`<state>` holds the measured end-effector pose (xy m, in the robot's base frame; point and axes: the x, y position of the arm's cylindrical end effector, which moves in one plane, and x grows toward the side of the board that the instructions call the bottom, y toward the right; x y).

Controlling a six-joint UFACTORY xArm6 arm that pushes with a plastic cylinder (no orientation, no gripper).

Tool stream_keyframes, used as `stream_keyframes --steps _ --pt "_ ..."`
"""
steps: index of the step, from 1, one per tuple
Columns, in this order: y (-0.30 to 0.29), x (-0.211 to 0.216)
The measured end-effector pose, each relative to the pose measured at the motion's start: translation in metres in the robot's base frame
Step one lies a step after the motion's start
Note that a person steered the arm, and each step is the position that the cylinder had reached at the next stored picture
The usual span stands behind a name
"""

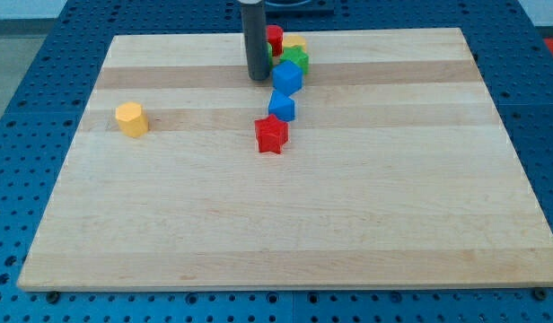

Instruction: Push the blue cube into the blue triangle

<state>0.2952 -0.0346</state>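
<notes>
The blue cube (pixel 286 77) sits near the view's top centre on the wooden board (pixel 285 224). The blue triangle (pixel 282 107) lies just below it, touching or nearly touching. My tip (pixel 258 77) stands just left of the blue cube, a small gap apart. A red star (pixel 271 135) lies directly below the blue triangle, touching it.
A green star (pixel 295 59), a yellow block (pixel 294 43) and a red cylinder (pixel 275 38) cluster above the blue cube near the board's top edge. A yellow hexagon block (pixel 131 118) sits alone at the view's left.
</notes>
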Motion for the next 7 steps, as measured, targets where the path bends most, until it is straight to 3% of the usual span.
stream_keyframes --steps 2,4,5,6,7 --pt "0.037 0.037" --pt "0.045 0.143" --pt "0.045 0.143" --pt "0.096 0.162" --pt "0.185 0.164"
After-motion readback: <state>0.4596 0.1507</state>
